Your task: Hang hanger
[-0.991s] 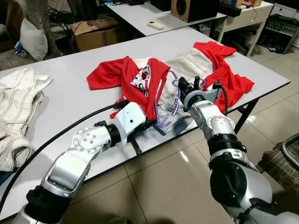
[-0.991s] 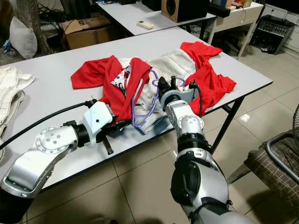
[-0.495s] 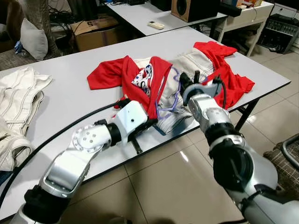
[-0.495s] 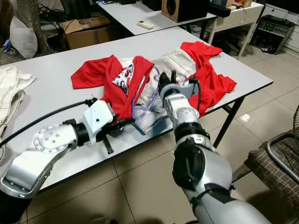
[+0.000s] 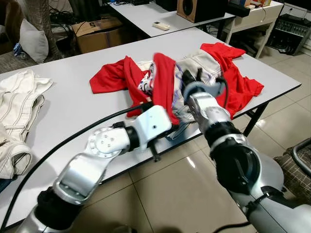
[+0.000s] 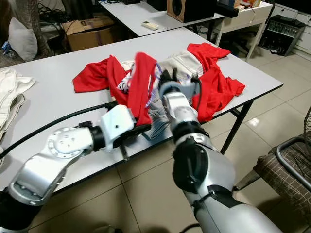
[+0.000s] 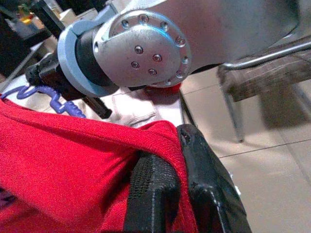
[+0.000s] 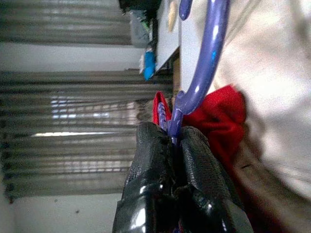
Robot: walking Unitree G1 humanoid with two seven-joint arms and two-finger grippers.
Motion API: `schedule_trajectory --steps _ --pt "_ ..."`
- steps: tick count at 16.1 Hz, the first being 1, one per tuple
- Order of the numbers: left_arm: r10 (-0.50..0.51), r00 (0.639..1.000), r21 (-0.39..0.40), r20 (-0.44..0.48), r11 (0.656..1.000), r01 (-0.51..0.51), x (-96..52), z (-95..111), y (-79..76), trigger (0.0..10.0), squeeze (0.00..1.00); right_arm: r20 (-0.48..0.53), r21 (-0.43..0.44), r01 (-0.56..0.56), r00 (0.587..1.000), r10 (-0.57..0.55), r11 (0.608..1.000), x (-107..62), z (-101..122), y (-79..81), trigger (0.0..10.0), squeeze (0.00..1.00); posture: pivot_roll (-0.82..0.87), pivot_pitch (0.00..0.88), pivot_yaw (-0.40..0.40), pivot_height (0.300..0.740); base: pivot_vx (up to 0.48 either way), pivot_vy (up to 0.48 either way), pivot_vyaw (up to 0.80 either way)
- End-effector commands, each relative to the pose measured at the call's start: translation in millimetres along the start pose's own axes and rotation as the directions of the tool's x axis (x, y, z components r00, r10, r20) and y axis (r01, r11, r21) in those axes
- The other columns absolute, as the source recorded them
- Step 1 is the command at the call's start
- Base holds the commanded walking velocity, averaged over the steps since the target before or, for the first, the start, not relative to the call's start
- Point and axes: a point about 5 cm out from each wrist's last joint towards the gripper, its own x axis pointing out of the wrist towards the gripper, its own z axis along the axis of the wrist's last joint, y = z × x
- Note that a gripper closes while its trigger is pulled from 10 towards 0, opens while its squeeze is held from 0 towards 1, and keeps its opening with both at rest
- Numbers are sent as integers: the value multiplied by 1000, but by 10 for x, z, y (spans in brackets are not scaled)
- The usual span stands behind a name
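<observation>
A red shirt (image 5: 164,80) lies spread on the white table (image 5: 73,111), over a cream garment (image 5: 200,60). My left gripper (image 5: 171,130) is shut on a fold of the red cloth (image 7: 97,160), which stands lifted in a ridge; its black fingers (image 7: 209,194) pinch the fabric. My right gripper (image 5: 190,80) is right beside that ridge, shut on a purple plastic hanger (image 8: 201,73). The hanger's hook curves away past the fingertips (image 8: 194,145), over cream cloth. Most of the hanger is hidden behind the raised red fabric.
Another cream garment (image 5: 19,102) lies at the table's left end. Behind stand a second table with a remote (image 5: 162,25), a cardboard box (image 5: 99,31) and a speaker (image 5: 199,8). A chair (image 5: 297,165) sits at the right on the tiled floor.
My left gripper has lifted the red fold higher and shifted right. My right gripper has carried the hanger left, up against the raised cloth, so the hanger is now mostly covered.
</observation>
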Motion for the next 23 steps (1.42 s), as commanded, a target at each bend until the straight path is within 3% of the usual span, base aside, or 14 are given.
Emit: schedule_trajectory --steps 1,2,4,5,6,8,11,13,15,18,19,20,21,23 --pt "-35 999 53 2 998 35 46 49 -65 4431 0 5 -10 -56 998 56 998 21 -38 141 10000 0 32 0 60 740 0 0 0" --pt "25 999 83 -37 996 -22 33 -25 10 10000 0 -5 0 -70 998 70 998 21 -65 156 10000 0 32 0 60 740 0 0 0" --pt "43 999 21 -33 999 -42 4 -64 56 10000 0 -13 -15 -81 997 81 997 20 -72 161 10000 0 31 0 60 740 0 0 0" --pt "55 998 -103 35 993 -51 -35 -6 79 10000 1000 -15 -87 -76 997 74 993 16 -46 135 10000 0 28 0 60 740 0 0 0" --pt "35 996 -183 80 983 -19 -38 37 46 10000 1000 -12 -94 -85 996 85 992 14 -31 132 10000 0 27 0 60 740 0 0 0" --pt "-20 987 -261 160 963 62 -19 118 -54 10000 1000 -2 -110 -98 995 98 989 12 10 136 10000 0 24 0 61 740 0 0 0" --pt "-89 972 -279 217 949 149 5 171 -164 10000 1000 10 -148 -107 994 109 983 14 39 154 10000 0 23 0 61 740 0 0 0" --pt "-119 984 -246 131 958 149 4 97 -202 10000 1000 30 -125 -116 992 121 985 13 69 161 10000 0 21 0 62 740 0 0 0" --pt "-53 997 -193 52 979 62 -7 29 -100 10000 1000 27 -135 -124 991 129 983 13 73 168 10000 0 21 0 62 740 0 0 0" --pt "-33 992 -271 118 961 64 -129 55 -18 10000 1000 21 -239 -100 994 109 966 13 111 158 10000 0 23 0 61 740 0 0 0" --pt "20 992 -315 124 949 21 -218 18 68 10000 1000 21 -359 -85 995 99 929 11 162 153 10000 0 20 0 61 740 0 0 0" --pt "50 991 -337 122 942 -6 -271 -11 128 10000 1000 4 -391 -84 996 94 916 11 173 151 10000 0 19 0 61 740 0 0 0" --pt "124 987 -368 98 926 -80 -437 -99 294 10000 1000 -43 -433 -116 993 108 894 4 210 161 10000 0 14 0 59 740 0 0 0" --pt "200 979 -395 43 903 -167 -623 -202 457 10000 1000 -84 -494 -157 988 133 855 -12 267 181 10000 0 9 0 60 740 0 0 0"
